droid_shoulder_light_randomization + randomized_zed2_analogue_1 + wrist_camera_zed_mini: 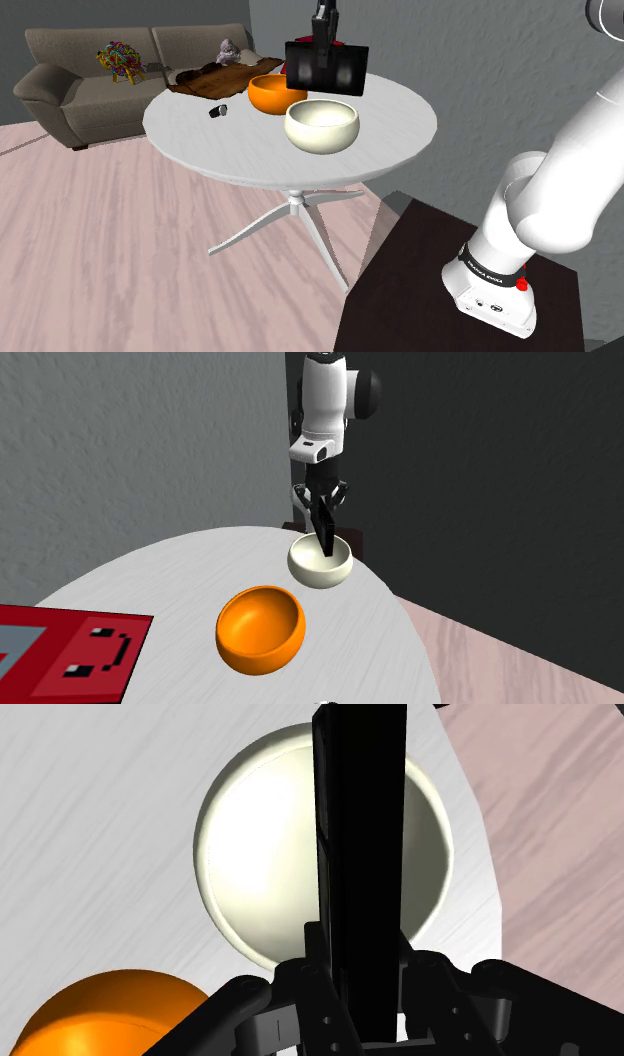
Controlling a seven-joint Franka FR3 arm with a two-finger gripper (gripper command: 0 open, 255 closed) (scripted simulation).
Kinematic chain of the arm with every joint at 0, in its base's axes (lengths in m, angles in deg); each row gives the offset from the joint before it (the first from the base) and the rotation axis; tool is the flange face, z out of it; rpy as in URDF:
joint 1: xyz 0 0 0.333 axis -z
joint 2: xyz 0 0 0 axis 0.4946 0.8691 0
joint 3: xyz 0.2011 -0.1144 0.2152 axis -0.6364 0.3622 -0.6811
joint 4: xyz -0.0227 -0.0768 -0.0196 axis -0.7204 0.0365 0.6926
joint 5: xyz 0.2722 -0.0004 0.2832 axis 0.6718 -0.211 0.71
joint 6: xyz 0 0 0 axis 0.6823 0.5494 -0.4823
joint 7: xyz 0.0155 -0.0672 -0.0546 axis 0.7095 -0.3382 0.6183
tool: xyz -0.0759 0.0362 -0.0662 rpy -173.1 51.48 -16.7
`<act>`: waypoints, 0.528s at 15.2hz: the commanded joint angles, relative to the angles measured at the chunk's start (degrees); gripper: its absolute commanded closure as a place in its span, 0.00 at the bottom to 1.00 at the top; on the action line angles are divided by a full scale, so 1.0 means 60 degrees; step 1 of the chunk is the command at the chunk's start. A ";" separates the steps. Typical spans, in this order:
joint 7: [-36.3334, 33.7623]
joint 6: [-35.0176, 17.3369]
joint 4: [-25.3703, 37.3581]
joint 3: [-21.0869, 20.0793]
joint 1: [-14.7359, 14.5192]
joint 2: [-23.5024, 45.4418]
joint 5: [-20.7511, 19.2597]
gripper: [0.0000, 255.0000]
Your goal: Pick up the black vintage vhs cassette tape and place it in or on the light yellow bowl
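Note:
My black gripper (322, 52) is shut on a black VHS cassette (325, 68), which hangs on edge in the air above the table. The pale cream bowl (321, 125) stands on the white round table (190, 140), just below the cassette. From the second exterior view the cassette (326, 537) reaches down over the bowl (320, 561), its lower end at about rim height. Along the hand, the cassette (360, 854) runs clasped between the fingers, straight over the bowl (260, 854).
An orange bowl (277, 93) sits beside the cream one. A small dark object (218, 112) lies on the table at the shoulder view's left. A brown tray (215, 80) and a red box (70, 652) rest at the table's far side. A sofa (90, 80) stands behind.

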 commanded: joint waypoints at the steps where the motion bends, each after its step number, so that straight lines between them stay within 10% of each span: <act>1: -0.0004 -0.0324 -0.0474 -0.0003 -0.0003 -0.0158 0.0001 1.00; 8: -0.0002 -0.1243 -0.1674 -0.0002 -0.0003 -0.0440 0.0004 1.00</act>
